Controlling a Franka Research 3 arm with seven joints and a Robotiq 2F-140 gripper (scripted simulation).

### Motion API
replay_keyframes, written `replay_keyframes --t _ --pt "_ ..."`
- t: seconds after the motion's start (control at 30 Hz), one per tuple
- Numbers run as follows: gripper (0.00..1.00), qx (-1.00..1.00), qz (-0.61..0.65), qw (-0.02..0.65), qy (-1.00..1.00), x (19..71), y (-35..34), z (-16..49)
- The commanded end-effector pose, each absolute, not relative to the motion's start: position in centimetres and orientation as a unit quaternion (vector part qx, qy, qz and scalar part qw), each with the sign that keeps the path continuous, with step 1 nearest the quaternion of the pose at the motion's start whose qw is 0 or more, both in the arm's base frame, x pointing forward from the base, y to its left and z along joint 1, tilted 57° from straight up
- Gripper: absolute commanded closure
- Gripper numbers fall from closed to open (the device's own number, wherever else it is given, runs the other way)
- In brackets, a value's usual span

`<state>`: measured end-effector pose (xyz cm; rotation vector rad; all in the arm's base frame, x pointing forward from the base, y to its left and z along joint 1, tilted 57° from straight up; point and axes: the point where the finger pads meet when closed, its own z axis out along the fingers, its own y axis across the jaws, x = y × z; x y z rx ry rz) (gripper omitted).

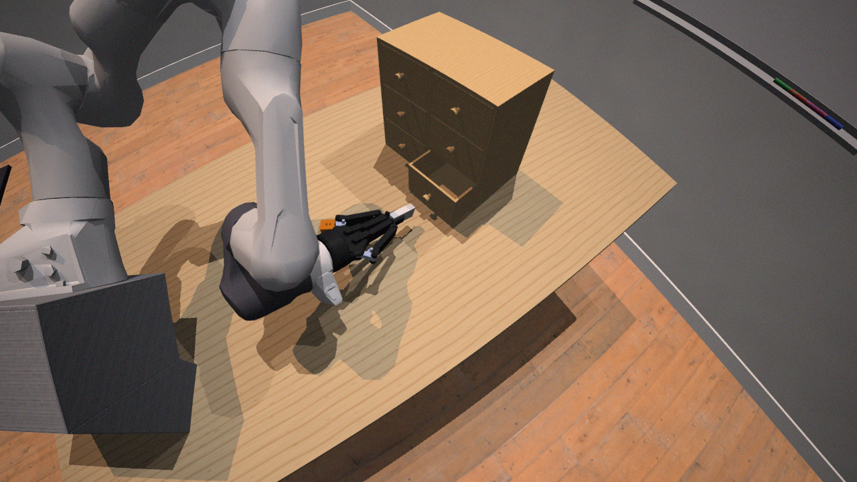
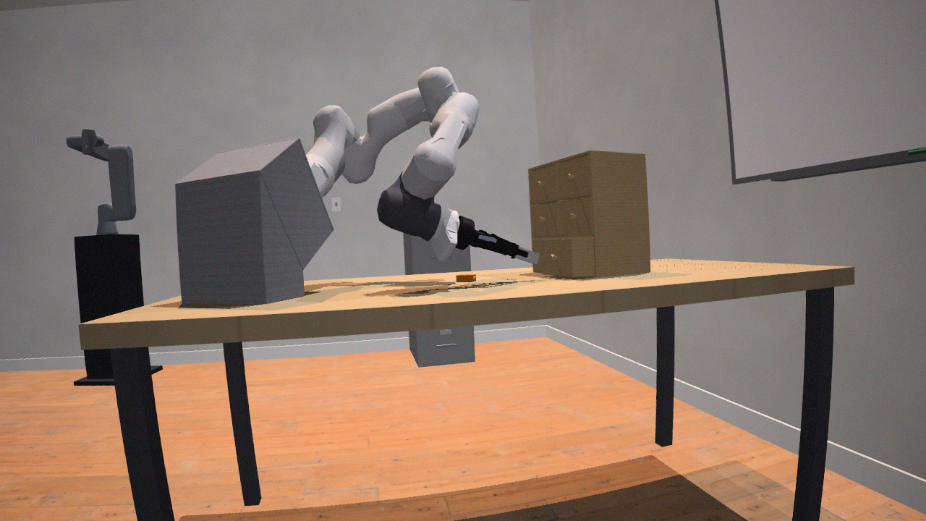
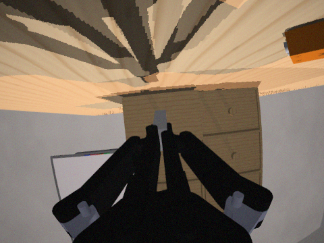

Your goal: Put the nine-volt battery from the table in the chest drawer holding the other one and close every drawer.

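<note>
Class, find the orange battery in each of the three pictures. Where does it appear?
Top: the orange battery is left of centre, beside the black gripper.
Exterior: just below centre, on the table.
Wrist: upper right corner, cut off by the edge.
Shared landmark: the wooden chest.
</note>
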<state>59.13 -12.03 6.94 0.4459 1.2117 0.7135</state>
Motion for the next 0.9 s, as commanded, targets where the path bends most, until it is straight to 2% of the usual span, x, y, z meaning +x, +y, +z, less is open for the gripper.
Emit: replay_keyframes --t 0.0,0.87 --pt "1.00 0.203 0.322 0.740 0.554 59.21 -12.10 6.79" --pt "1.00 0.203 0.322 0.740 0.554 60.07 -12.29 7.33"
